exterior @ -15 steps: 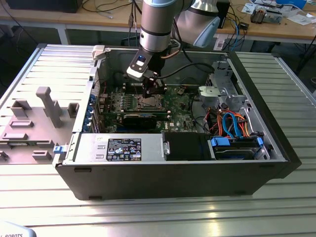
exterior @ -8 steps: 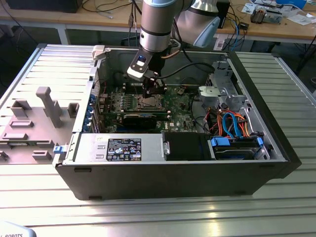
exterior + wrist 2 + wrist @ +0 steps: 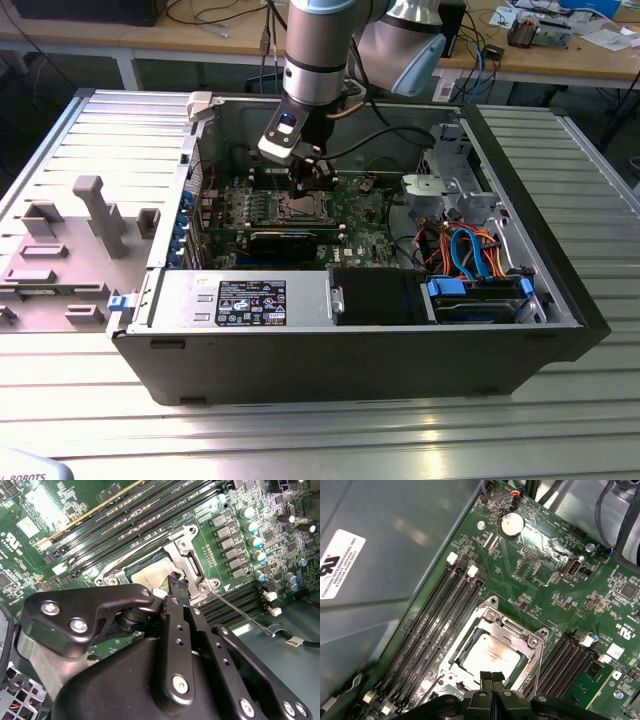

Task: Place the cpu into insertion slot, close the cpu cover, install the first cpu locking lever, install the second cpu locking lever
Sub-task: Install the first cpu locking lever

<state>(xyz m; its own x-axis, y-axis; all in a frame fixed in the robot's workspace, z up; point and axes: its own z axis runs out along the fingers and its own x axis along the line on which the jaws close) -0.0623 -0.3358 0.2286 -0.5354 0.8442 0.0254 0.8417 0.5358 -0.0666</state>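
Observation:
The cpu (image 3: 492, 655) lies flat in the insertion slot (image 3: 470, 630) on the green board, its silvery-tan top showing. The cpu cover (image 3: 507, 625), a silvery frame, lies down around it. In the second wrist view the cpu (image 3: 150, 577) shows inside the cover (image 3: 187, 547). My gripper (image 3: 492, 676) is shut, its two black fingertips together at the slot's edge with nothing seen between them. A thin wire locking lever (image 3: 240, 612) sticks out from the slot's corner over the board. In the exterior view the gripper (image 3: 305, 185) hangs just over the slot (image 3: 298, 207).
The board sits deep in an open computer case (image 3: 350, 360). Black memory slots (image 3: 435, 625) run along both sides of the socket. A grey case wall (image 3: 380, 580) stands close by. Blue and orange cables (image 3: 470, 255) and a drive cage fill the exterior view's right.

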